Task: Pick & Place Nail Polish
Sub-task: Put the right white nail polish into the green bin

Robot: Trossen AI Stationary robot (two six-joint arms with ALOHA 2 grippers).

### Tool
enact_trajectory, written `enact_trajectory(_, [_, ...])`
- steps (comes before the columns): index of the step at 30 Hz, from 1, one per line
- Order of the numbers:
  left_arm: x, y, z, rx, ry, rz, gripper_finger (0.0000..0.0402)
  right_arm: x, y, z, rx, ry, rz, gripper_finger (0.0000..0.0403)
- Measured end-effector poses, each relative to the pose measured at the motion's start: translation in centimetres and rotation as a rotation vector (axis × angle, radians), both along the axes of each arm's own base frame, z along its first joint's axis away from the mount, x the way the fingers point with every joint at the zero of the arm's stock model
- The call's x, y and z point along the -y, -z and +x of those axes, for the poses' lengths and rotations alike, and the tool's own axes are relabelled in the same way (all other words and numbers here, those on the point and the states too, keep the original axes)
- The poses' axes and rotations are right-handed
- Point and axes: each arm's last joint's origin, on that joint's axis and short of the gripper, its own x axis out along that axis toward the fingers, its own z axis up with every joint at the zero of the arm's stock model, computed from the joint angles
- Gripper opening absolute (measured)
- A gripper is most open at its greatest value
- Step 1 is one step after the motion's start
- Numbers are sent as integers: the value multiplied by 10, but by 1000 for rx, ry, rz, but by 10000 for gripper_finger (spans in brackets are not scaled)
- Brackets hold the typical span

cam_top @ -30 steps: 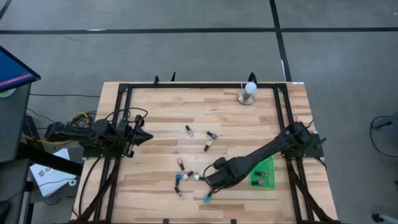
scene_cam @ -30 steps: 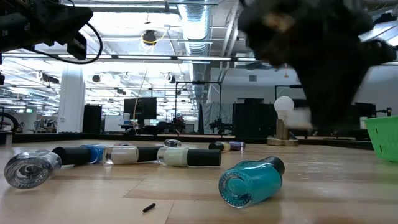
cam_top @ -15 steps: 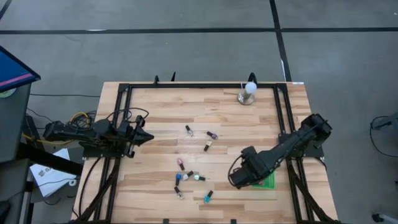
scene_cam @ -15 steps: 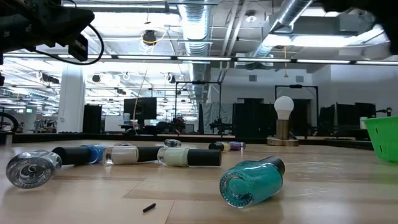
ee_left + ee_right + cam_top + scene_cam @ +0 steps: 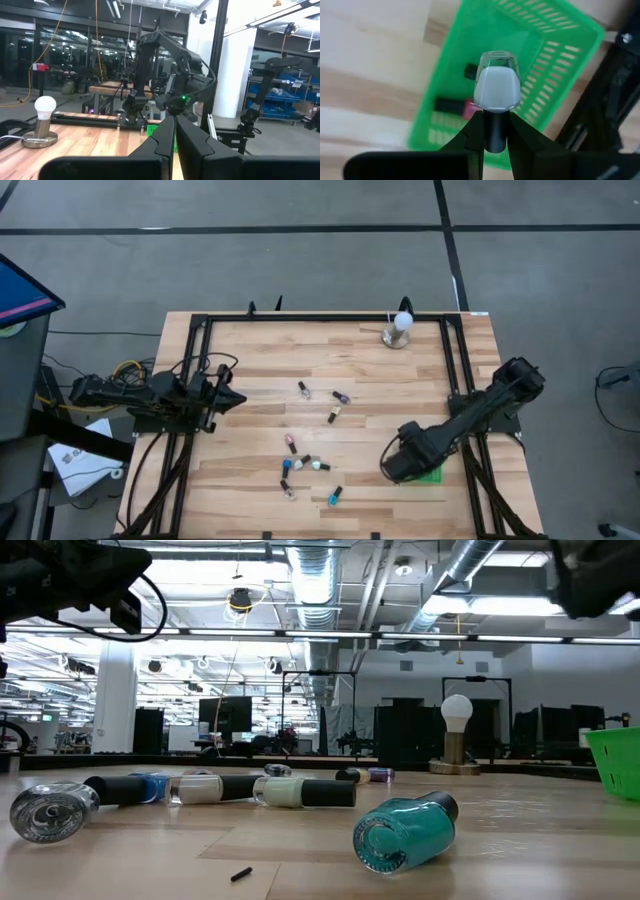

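The big wooden table with the black metal frame is under me; my right arm reaches in from the right side, and my right claw hangs over the green plastic basket with slotted walls near the table's right edge; my left claw waits at the left edge, with its two dark fingers pressed together on nothing.

In my right wrist view the two fingers are clamped on the black cap of a tiny nail polish bottle with a clear, whitish body; the bottle sticks out past my fingertips, right above the basket; down in the basket lie a small bottle with a pink body and dark cap and another dark piece that I cannot make out.

A white ball on a round metal base stands at the far edge of the table.

The other little bottles lie on the wood; three sit near the middle; a bunch of them lies closer to the front; one teal bottle with a dark cap lies on its side a bit apart from that bunch.

I cannot read any words or labels on the bottles; they are too small.
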Motion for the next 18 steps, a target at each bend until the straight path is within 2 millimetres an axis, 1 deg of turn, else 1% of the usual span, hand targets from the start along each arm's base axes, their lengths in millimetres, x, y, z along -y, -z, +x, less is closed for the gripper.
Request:
enact_trajectory(4, [0, 0, 0, 5, 0, 0, 13, 3, 11, -18, 27, -179, 59, 43])
enact_trajectory(9, [0, -1, 0, 11, 0, -1, 13, 5, 18, -30, 85, -442, 131, 43])
enact_trajectory(13, [0, -1, 0, 15, 0, -1, 13, 6, 20, -30, 95, -620, 164, 43])
enact_trajectory(18, [0, -2, 0, 19, 0, -2, 13, 2, 32, -26, 52, -816, 199, 43])
